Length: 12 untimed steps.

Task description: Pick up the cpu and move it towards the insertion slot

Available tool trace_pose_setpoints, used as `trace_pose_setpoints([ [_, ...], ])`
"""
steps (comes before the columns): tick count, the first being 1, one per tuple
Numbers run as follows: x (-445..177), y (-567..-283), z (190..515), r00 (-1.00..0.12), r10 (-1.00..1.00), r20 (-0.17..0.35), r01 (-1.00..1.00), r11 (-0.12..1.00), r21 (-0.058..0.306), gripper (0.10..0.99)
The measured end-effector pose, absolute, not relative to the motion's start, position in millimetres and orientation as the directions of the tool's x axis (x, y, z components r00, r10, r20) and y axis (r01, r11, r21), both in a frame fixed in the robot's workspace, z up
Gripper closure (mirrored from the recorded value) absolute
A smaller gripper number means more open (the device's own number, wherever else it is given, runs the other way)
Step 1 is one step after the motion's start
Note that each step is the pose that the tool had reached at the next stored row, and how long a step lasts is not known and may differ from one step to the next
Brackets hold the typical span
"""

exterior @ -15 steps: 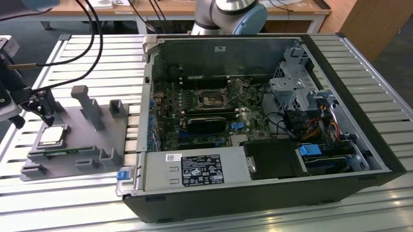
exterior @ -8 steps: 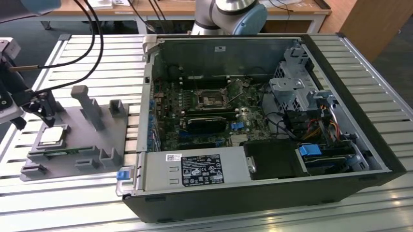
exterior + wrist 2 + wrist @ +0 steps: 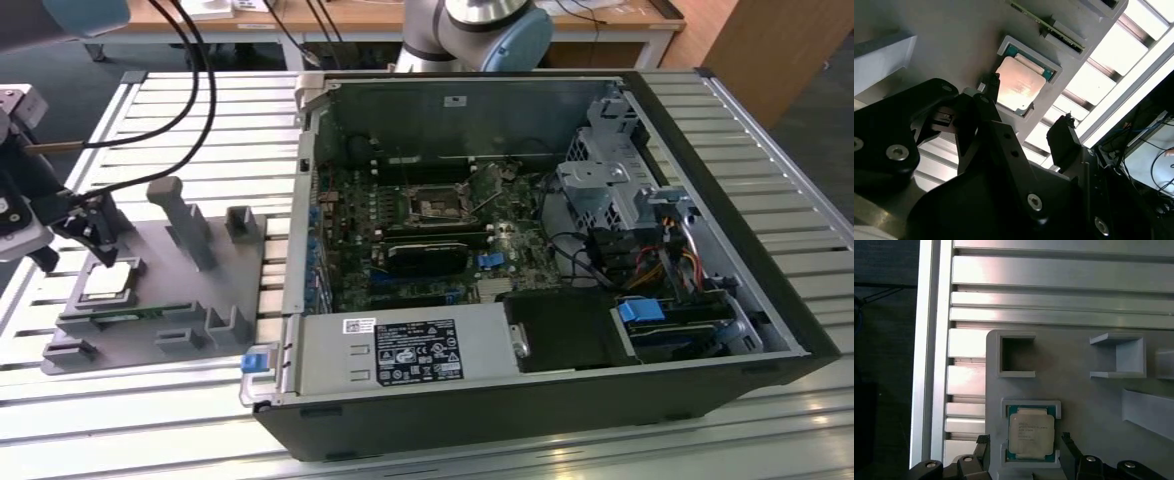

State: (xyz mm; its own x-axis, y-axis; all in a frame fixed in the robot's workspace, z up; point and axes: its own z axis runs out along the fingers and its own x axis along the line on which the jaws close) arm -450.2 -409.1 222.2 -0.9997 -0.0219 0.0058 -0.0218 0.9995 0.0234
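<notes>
A long slatted metal desk (image 3: 761,130) runs across the room. Most of it is taken up by an open computer case (image 3: 467,425) lying on its side. The base of the robot arm (image 3: 481,30) stands behind the case. Inside the case I can see the green motherboard (image 3: 354,225), and a silver box (image 3: 400,350) with a label sits along the near wall.

On the desk at the exterior view's left, just beside the case, lies a grey plastic tray (image 3: 187,295) with raised posts and small square pockets. The black pincer (image 3: 1024,436) hangs low over the tray's outer end. Its two fingers (image 3: 983,452) are spread wide, one on each side of the chip's pocket. In both wrist views there is a gap between each finger and the chip, so it is pinching nothing.

A narrow green memory stick (image 3: 127,316) lies in a groove of the tray next to that pocket, and it shows along the tray's edge in the second wrist view too.

The insertion slot (image 3: 434,205) is a square black socket with a shiny frame. It sits in the middle of the motherboard, well apart from the pincer.

The cpu (image 3: 1030,433) lies flat in its shallow pocket in the tray, silvery top upward. It is between the spread fingers and has not been lifted.
</notes>
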Motion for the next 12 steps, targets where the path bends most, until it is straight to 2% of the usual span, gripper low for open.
trace_pose_setpoints([
  [12,-447,-409,211,-1.000,-0.031,-0.001,-0.031,0.999,0.023,0.427],
])
